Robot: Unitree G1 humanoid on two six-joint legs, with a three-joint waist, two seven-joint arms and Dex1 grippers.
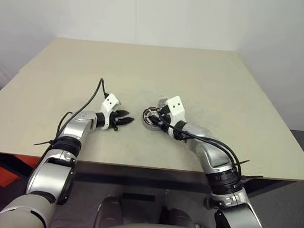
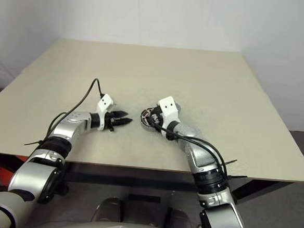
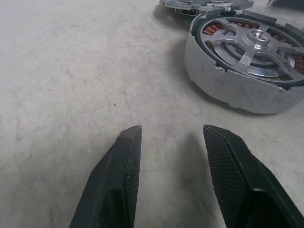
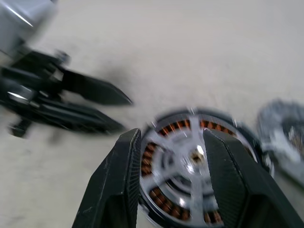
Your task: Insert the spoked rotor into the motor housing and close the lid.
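The motor housing [image 3: 228, 90] rests on the table between my two arms, copper windings showing inside its silver wall. The spoked rotor [image 3: 256, 40] sits inside it, silver spokes and hub facing up. Just behind the housing lies the lid [image 3: 206, 4], flat on the table with its notched edge showing. My right gripper [image 4: 173, 130] hovers close over the housing with its fingers apart, and the rotor [image 4: 194, 156] shows between them. My left gripper [image 3: 173, 128] is open and empty, low over bare table a short way left of the housing [image 1: 151, 115].
The beige table [image 1: 145, 66] stretches wide behind and to both sides of the parts. Its front edge runs just under my forearms. The left gripper's black fingers [image 4: 90, 90] point toward the housing from nearby.
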